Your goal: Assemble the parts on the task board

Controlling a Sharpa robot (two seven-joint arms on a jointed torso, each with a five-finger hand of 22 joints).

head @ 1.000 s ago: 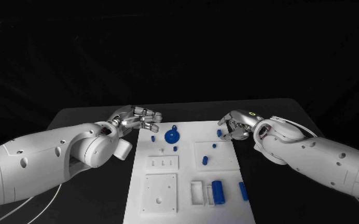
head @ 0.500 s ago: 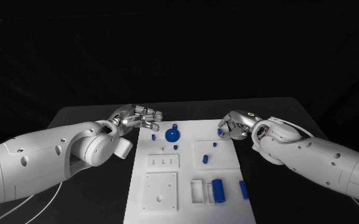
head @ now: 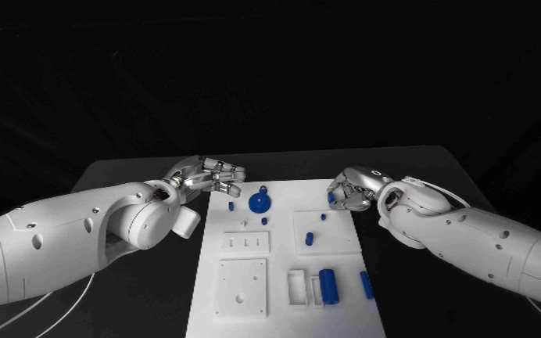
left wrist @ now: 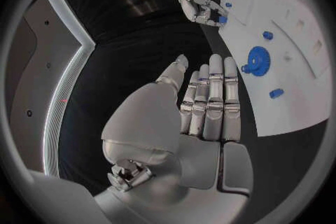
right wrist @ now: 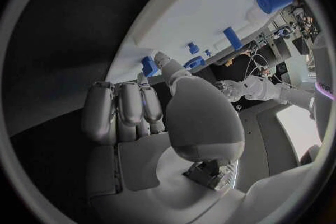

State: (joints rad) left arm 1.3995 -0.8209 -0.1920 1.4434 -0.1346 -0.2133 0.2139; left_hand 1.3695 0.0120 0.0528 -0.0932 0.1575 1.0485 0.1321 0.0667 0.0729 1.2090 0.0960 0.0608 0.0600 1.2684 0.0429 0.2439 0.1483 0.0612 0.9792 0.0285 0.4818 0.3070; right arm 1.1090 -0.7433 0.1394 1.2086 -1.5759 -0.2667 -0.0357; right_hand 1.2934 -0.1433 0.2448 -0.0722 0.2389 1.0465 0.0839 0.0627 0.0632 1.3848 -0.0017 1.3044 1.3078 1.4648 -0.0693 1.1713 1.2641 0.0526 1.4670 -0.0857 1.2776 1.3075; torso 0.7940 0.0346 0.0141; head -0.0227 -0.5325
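Lying on task board (head: 338, 271): blue parts (head: 328, 288); left hand (head: 209, 176) empty, fingers straight; right hand (head: 352, 191) grip unclear.

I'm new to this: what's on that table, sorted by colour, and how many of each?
Blue pieces: 8, namely a gear, a thick cylinder, a thin rod and five small bits
Silver: 2, the left hand and the right hand
White board: 1
Total: 11

the task board (head: 284, 275) lies mid-table before me, my left hand (head: 209, 177) off its far left corner, my right hand (head: 351, 190) at its far right edge, the gear (head: 259, 204) between them.
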